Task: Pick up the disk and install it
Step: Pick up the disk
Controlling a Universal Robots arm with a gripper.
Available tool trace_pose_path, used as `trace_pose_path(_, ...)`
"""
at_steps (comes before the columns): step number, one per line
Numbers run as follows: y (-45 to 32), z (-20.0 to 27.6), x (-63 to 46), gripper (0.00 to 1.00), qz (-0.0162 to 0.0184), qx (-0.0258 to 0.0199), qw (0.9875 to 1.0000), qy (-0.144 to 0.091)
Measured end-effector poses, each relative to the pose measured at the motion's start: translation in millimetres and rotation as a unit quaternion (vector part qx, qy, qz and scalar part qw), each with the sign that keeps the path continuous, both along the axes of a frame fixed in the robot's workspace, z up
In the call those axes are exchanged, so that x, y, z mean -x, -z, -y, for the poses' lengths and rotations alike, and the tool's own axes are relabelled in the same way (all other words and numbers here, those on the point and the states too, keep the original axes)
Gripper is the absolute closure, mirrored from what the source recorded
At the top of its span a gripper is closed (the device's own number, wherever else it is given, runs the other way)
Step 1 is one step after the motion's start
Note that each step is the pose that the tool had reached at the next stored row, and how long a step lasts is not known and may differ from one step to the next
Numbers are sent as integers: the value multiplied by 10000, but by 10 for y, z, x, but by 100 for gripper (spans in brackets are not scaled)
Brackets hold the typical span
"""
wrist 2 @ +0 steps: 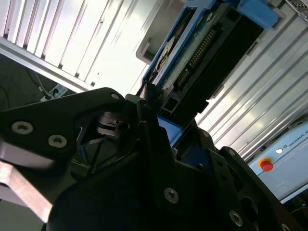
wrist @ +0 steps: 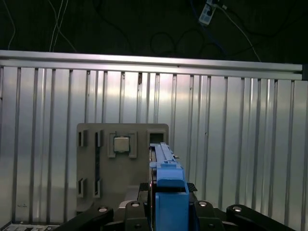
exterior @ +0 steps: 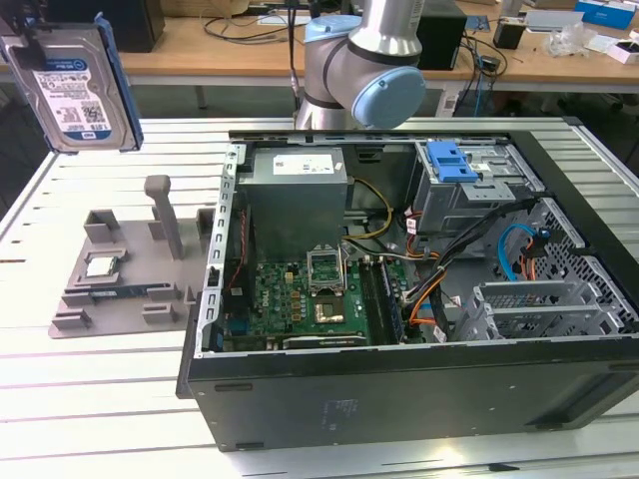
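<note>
The disk (exterior: 75, 90), a silver-grey hard drive with a white-and-blue label in a blue carrier, hangs upright in the air at the upper part of the exterior view's left, high above the grey fixture plate (exterior: 120, 274). In the second wrist view my gripper (wrist 2: 159, 120) is shut on the disk (wrist 2: 202, 53) at its blue bracket end. The first wrist view looks along the disk (wrist: 163, 154), held edge-on between the black fingers (wrist: 139, 190) of the gripper (wrist: 168, 190), over the slatted table.
The open computer case (exterior: 419, 299) lies at the exterior view's right, with a grey drive cage (exterior: 469, 190) and its blue latch (exterior: 451, 160) at the back. A small square CPU chip (exterior: 103, 265) sits on the fixture plate. The arm's base (exterior: 369, 60) stands behind the case.
</note>
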State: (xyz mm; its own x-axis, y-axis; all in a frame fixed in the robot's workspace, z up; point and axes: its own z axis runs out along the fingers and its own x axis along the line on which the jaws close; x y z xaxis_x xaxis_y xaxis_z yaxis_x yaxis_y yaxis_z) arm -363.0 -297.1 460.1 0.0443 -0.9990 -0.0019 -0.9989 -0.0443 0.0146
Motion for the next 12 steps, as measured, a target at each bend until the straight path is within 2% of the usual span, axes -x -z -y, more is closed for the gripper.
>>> trace_pose_path(12,-325,-3,0,63,0,0,10000,0)
